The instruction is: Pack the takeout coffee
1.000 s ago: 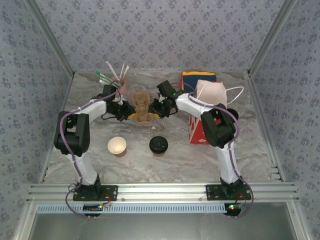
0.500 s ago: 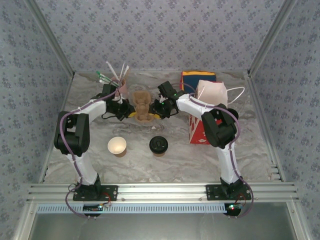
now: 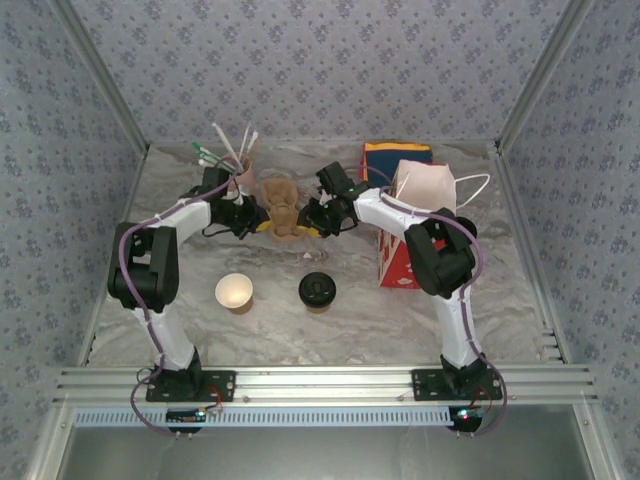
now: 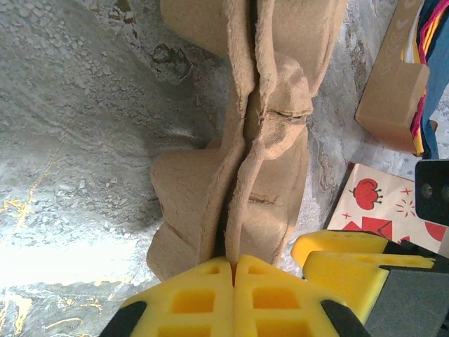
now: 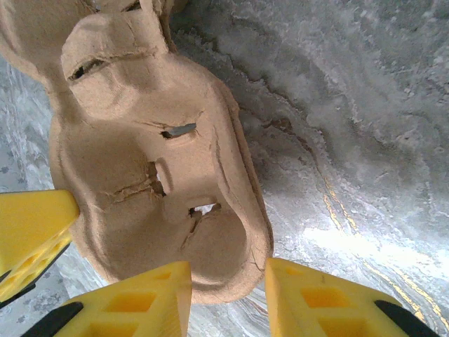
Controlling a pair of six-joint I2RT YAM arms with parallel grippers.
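Note:
The takeout coffee (image 3: 317, 290), a brown cup with a black lid, stands on the table in front of both grippers. A folded brown pulp tray (image 3: 282, 208) is between the grippers toward the back. My left gripper (image 4: 233, 261) is shut on the tray's (image 4: 245, 175) thin rim, its yellow fingertips pressed together over it. My right gripper (image 5: 228, 288) is open, its fingers (image 5: 316, 298) standing either side of the tray's (image 5: 140, 175) rounded end with a gap to the rim. In the top view the left gripper (image 3: 262, 223) and right gripper (image 3: 308, 221) flank the tray.
A lidless paper cup (image 3: 234, 292) stands left of the coffee. A cup of straws (image 3: 235, 160) is at the back left. A red-and-white bag (image 3: 400, 258) and a tan bag with handles (image 3: 425, 185) stand to the right, with a colourful box (image 3: 396, 155) behind.
My left gripper has shut on the tray's rim. The left gripper has shifted slightly toward the back of the table.

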